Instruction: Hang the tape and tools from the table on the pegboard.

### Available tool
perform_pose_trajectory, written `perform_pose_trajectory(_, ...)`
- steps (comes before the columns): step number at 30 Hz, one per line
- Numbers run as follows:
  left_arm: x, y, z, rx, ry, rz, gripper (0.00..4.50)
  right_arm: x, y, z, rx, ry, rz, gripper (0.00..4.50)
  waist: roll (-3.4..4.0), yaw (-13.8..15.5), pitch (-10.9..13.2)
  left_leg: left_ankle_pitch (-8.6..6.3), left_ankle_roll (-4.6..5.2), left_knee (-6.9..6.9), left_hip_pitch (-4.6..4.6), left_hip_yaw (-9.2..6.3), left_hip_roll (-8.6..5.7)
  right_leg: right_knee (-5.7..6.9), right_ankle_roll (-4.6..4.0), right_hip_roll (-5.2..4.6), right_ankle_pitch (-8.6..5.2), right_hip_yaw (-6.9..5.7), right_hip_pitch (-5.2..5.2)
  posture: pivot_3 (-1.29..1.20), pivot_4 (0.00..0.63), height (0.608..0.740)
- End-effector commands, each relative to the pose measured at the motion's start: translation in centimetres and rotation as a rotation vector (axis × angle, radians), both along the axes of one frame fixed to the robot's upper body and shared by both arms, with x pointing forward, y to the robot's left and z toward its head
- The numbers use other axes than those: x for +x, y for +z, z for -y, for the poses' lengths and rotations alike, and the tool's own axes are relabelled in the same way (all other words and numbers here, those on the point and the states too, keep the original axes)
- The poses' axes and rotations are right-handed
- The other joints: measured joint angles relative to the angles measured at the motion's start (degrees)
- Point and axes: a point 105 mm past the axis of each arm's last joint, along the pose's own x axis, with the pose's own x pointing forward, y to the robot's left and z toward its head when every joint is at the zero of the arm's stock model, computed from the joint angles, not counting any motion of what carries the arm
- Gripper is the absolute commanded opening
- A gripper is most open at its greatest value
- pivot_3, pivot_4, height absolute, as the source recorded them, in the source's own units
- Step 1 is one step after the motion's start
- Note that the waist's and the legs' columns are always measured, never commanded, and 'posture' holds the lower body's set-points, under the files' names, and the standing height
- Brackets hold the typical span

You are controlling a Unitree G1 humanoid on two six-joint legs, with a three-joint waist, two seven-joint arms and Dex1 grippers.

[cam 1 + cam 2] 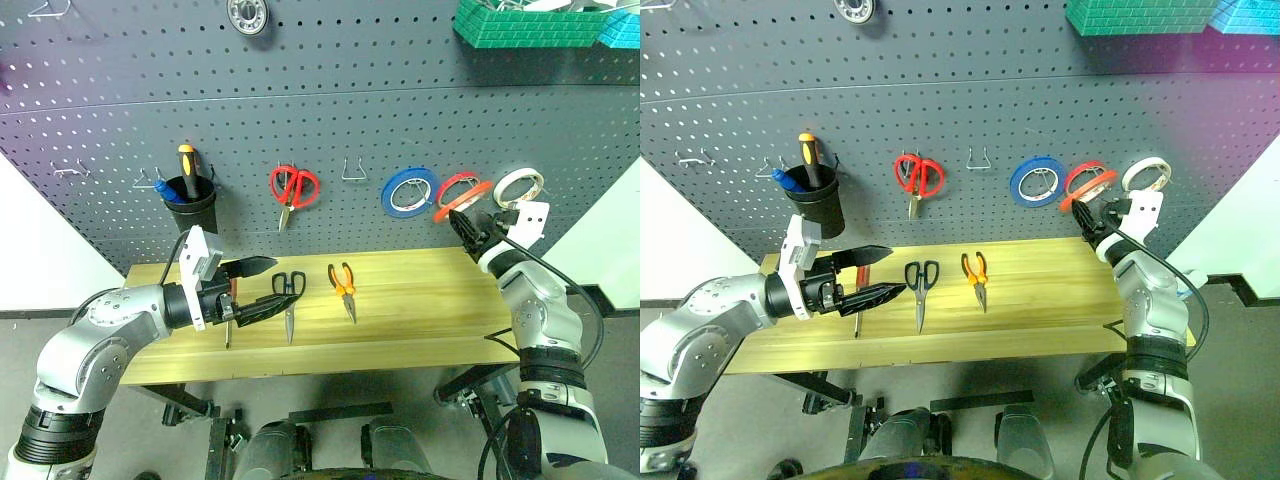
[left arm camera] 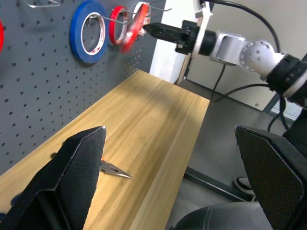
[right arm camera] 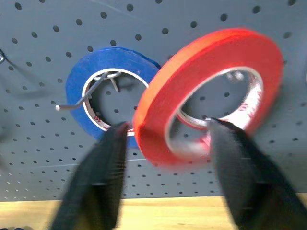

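Tape: the bright red tape roll (image 3: pixel 211 91) is sitting tilted in front of the pegboard (image 1: pixel 330 120), a thick-walled ring with a pale inner core; its lower edge is blurring in the right wrist view, so whether it is hanging on a hook or merely resting against the smaller red roll (image 1: pixel 455 184) behind it is hard to tell.
Right tool: the right tool (image 3: pixel 165 143) is pointing at the tape with its two black fingers standing apart on either side of the ring's lower part; whether the fingers are touching the ring cannot be made out.
Left tool: the left tool (image 1: pixel 262 287) is hovering above the surface (image 1: pixel 420 300) near its left end, fingers spread wide, holding nothing.
Tools: the black-handled scissors (image 1: pixel 289 300) and the orange-handled pliers (image 1: pixel 343 286) are lying side by side on the surface, tips toward the near edge; the red-handled screwdriver (image 1: pixel 859 290) is lying left of the scissors, largely hidden behind the left tool.
Neighbours on the pegboard: the blue roll (image 1: pixel 409 191) is hanging just left of the red rolls, a white roll (image 1: pixel 518 186) is partly covered by the right wrist, and red-handled scissors (image 1: pixel 292 190) are hanging further left.
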Motion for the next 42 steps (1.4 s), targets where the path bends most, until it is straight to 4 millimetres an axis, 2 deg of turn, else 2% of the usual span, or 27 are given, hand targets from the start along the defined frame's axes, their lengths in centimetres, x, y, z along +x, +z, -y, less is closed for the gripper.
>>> perform_pose_trajectory(1, -0.2, 1.1, -0.2, -0.004, 0.002, 0.041, 4.5, 0.1, 1.6, -0.1, -0.017, 0.017, 0.055, 4.33, 0.0, 0.1, 0.0, 0.0, 0.0, 0.0, 0.0, 0.0, 0.0, 0.0, 0.0, 0.0, 0.0, 0.0, 0.0, -0.01, 0.019, 0.74)
perform_pose_trajectory(2, -0.2, 1.2, -0.2, -0.005, 0.004, 0.043, 4.5, -0.1, 1.3, -0.2, -0.014, 0.026, 0.047, 4.45, -0.01, 0.1, 0.0, 0.0, 0.0, 0.01, 0.0, 0.0, 0.0, 0.0, 0.0, 0.0, 0.0, 0.0, 0.0, -0.01, 0.02, 0.74)
perform_pose_trajectory(8, -0.4, 0.9, -0.1, -0.008, 0.002, 0.034, 4.5, -2.0, -0.1, -1.2, -0.023, 0.098, 0.006, 4.45, -0.02, 0.3, 0.0, -0.01, 0.0, 0.01, 0.01, -0.01, 0.0, 0.0, 0.0, -0.01, 0.0, 0.0, 0.02, -0.02, 0.024, 0.74)
perform_pose_trajectory(12, -0.5, 0.7, -0.3, -0.001, 0.009, 0.032, 4.5, -3.9, -1.8, -3.5, -0.002, 0.215, -0.082, 4.45, -0.03, 0.3, 0.0, -0.01, 0.0, 0.01, 0.01, -0.02, 0.02, 0.0, -0.01, -0.02, -0.01, 0.01, 0.01, -0.03, 0.034, 0.74)
perform_pose_trajectory(16, -0.4, 0.6, -0.8, 0.013, 0.036, 0.04, 4.5, -4.5, -2.3, -6.4, -0.005, 0.273, -0.122, 4.45, -0.03, -0.2, 0.0, -0.03, -0.01, 0.01, 0.03, -0.01, 0.03, 0.01, -0.19, -0.03, -0.1, 0.03, 0.01, -0.02, 0.047, 0.74)
perform_pose_trajectory(21, -0.6, 0.2, -2.0, 0.038, 0.091, 0.034, 4.5, -3.9, -2.8, -9.9, -0.051, 0.275, -0.181, 4.45, -0.04, -0.2, 0.0, -0.09, -0.12, -0.04, 0.03, -0.02, 0.05, 0.02, -0.22, -0.03, -0.11, 0.05, -0.04, 0.0, 0.061, 0.74)
perform_pose_trajectory(28, -0.3, 0.5, -4.9, 0.089, 0.218, 0.068, 4.5, -2.8, -4.7, -12.6, -0.126, 0.297, -0.277, 4.45, -0.14, 1.5, 0.1, -0.13, -0.18, -0.09, 0.01, -0.01, 0.05, -0.05, -0.34, -0.04, -0.16, 0.06, -0.33, 0.06, 0.088, 0.74)
perform_pose_trajectory(36, -1.1, 0.7, -5.6, 0.094, 0.283, 0.076, 4.5, -1.7, -7.0, -14.3, -0.209, 0.3, -0.368, 4.45, -0.5, 1.7, 1.0, -0.13, -0.17, -0.21, -0.04, -0.01, 0.05, -0.14, -0.39, -0.06, -0.18, 0.06, -0.36, 0.11, 0.122, 0.74)
perform_pose_trajectory(42, -2.1, 0.5, -5.6, 0.109, 0.293, 0.06, 4.5, -1.3, -7.6, -15.1, -0.196, 0.28, -0.421, 4.45, -0.54, 1.7, 2.5, -0.13, -0.18, -0.26, -0.07, -0.02, 0.05, -0.15, -0.4, -0.06, -0.17, 0.06, -0.42, 0.13, 0.157, 0.74)
